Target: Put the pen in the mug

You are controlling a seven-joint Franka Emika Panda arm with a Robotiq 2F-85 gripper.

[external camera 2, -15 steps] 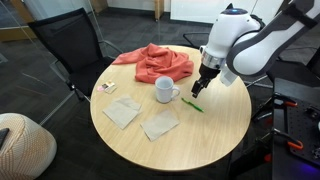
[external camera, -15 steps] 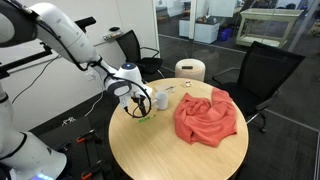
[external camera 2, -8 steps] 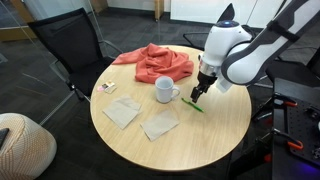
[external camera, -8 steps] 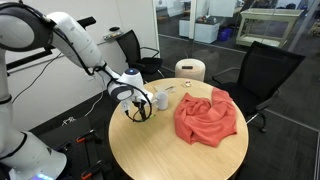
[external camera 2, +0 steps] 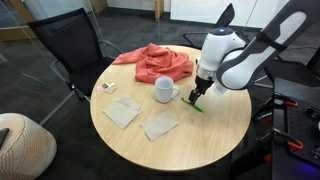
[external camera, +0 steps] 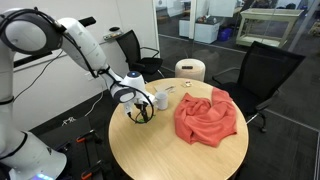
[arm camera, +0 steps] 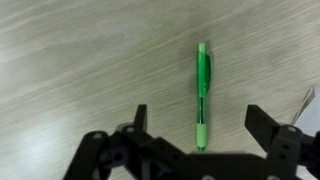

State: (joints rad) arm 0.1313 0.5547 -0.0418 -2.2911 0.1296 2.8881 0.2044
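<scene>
The green pen (arm camera: 202, 92) lies flat on the wooden table, straight between my open jaws in the wrist view. It also shows in an exterior view (external camera 2: 195, 106), just under my gripper (external camera 2: 198, 98). My gripper (arm camera: 200, 125) hovers low over the pen, fingers either side of its lower end, not touching it. The whitish mug (external camera 2: 164, 91) stands upright next to the pen, toward the table's middle. It also shows in an exterior view (external camera: 159, 100), beside my gripper (external camera: 141, 112).
A red cloth (external camera 2: 153, 64) is heaped at the table's far side; it also shows in an exterior view (external camera: 207, 115). Two beige napkins (external camera 2: 123, 112) (external camera 2: 159, 124) and a small packet (external camera 2: 106, 88) lie on the round table (external camera 2: 215, 130). Black chairs (external camera: 265, 70) stand around.
My gripper has come down a little toward the pen and the arm has shifted slightly. The pen, mug and cloth have not moved.
</scene>
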